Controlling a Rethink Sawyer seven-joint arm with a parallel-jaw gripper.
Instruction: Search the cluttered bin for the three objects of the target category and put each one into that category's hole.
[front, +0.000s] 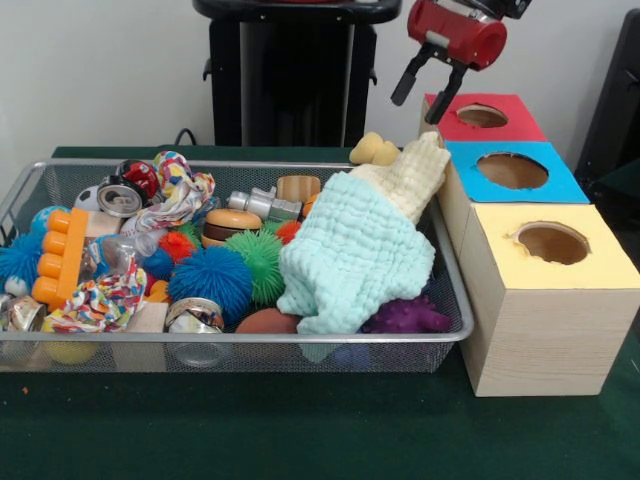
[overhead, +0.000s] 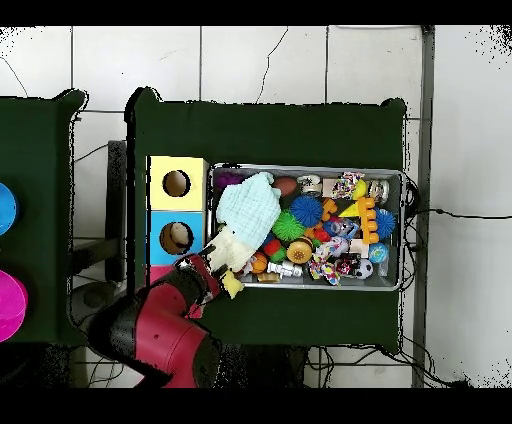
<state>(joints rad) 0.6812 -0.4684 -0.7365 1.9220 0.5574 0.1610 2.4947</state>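
The bin (front: 230, 339) is a wide silver wire-mesh basket on the green table, full of mixed toys; it also shows in the overhead view (overhead: 402, 230). A mint and cream cloth (front: 355, 245) lies over its right part and drapes against the blue box. Three wooden boxes with round holes stand in a row beside the bin: a red-topped one (front: 482, 117), a blue-topped one (front: 512, 171) and a yellow-topped one (front: 552, 244). My gripper (front: 418, 108) hangs open and empty above the bin's far right corner, next to the red box. In the overhead view my gripper (overhead: 207, 268) is beside the cloth's cream end.
In the bin lie a blue spiky ball (front: 210, 278), a green spiky ball (front: 258, 256), a toy burger (front: 232, 224), an orange block (front: 62, 255), a crushed can (front: 120, 198), knotted rope toys (front: 180, 190) and a purple spiky toy (front: 405, 318). A yellow toy (front: 375, 150) sits at the far rim.
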